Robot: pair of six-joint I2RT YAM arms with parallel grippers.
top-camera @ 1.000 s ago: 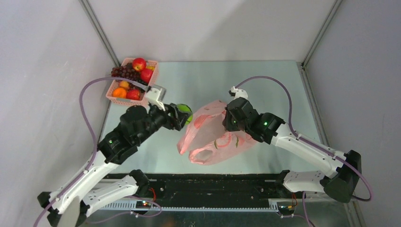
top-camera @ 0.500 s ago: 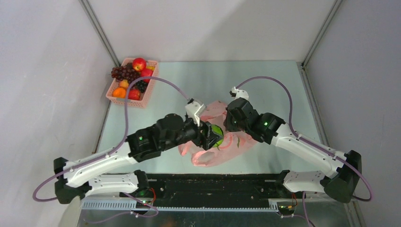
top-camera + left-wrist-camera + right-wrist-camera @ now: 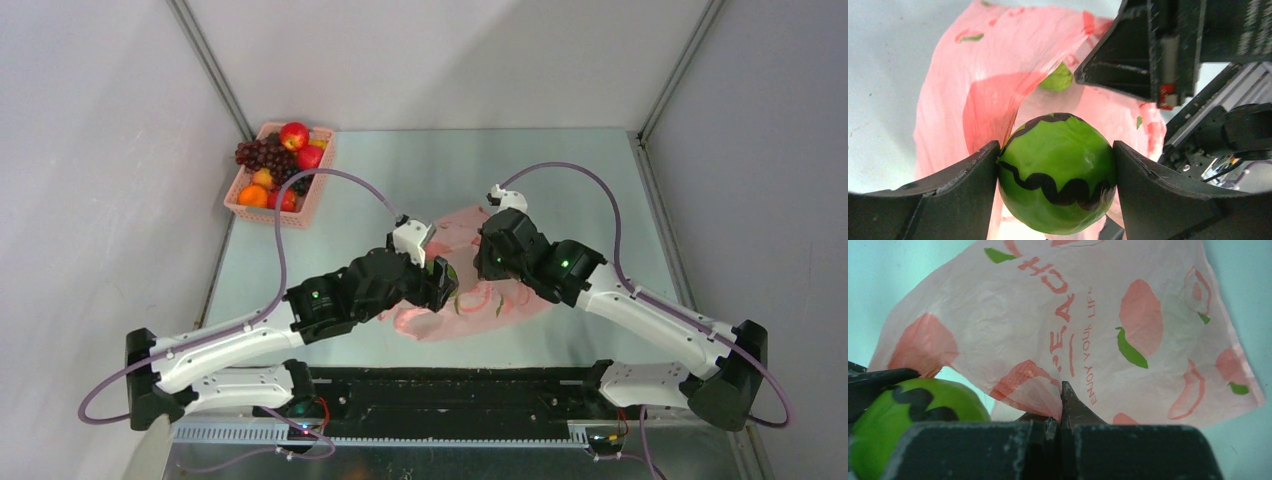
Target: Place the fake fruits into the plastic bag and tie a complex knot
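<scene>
Gripping a glossy green fruit at its widest, the left gripper had one black finger pressed against each side. The fruit was round and bright green, with a wavy black band drawn around it like a small melon. It hung at the mouth of the plastic bag, just in front of the raised pink film.

The bag was thin, translucent and pale pink, printed with darker peach shapes, green leaves and red lettering. It lay crumpled on the table between the two arms. The right gripper was pinched tight on a fold of the bag's edge, holding that part up off the table.

From above, the left gripper covered nearly all of the fruit, leaving only a green sliver visible. The right wrist view cut the fruit off at the lower left corner, and the lettering stopped short of the top. Inside the bag a green lump showed, half hidden behind the pink film; whether it was a fruit could not be told.

At the far left corner stood a pink basket with red apples, a grape bunch and oranges, several hidden under the others.
</scene>
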